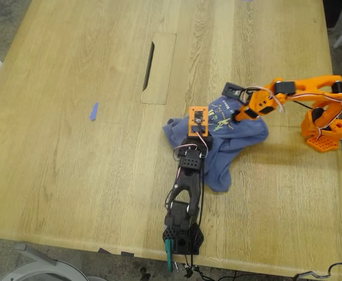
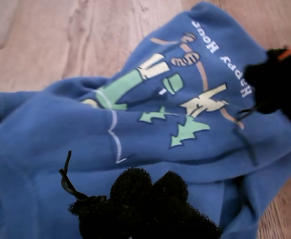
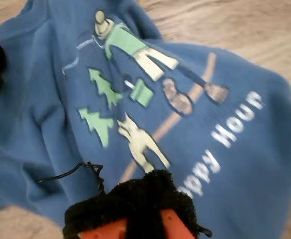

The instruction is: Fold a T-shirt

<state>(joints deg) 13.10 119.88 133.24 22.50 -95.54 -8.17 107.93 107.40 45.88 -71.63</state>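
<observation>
**Crumpled T-shirt on worktop, both hands at it**

T-shirt (image 1: 221,153) lies bunched, not flat, on the worktop (image 1: 71,164), toward the exterior view's right and just past the middle. The print side faces up, and the first wrist view reads "Happy Hour" beside a green cartoon figure. Black arm reaches in from the exterior view's near edge. My first hand (image 2: 145,201) sits over the cloth below the print, its padded tips (image 2: 130,191) close together. I cannot tell whether they pinch fabric. Orange arm comes from the exterior view's right. My second hand (image 3: 135,211) is low over the lettered edge of the shirt with one padded tip showing, and I cannot tell if it is open or closed. A blue tape strip (image 1: 93,111) lies well apart, toward the exterior view's left.
</observation>
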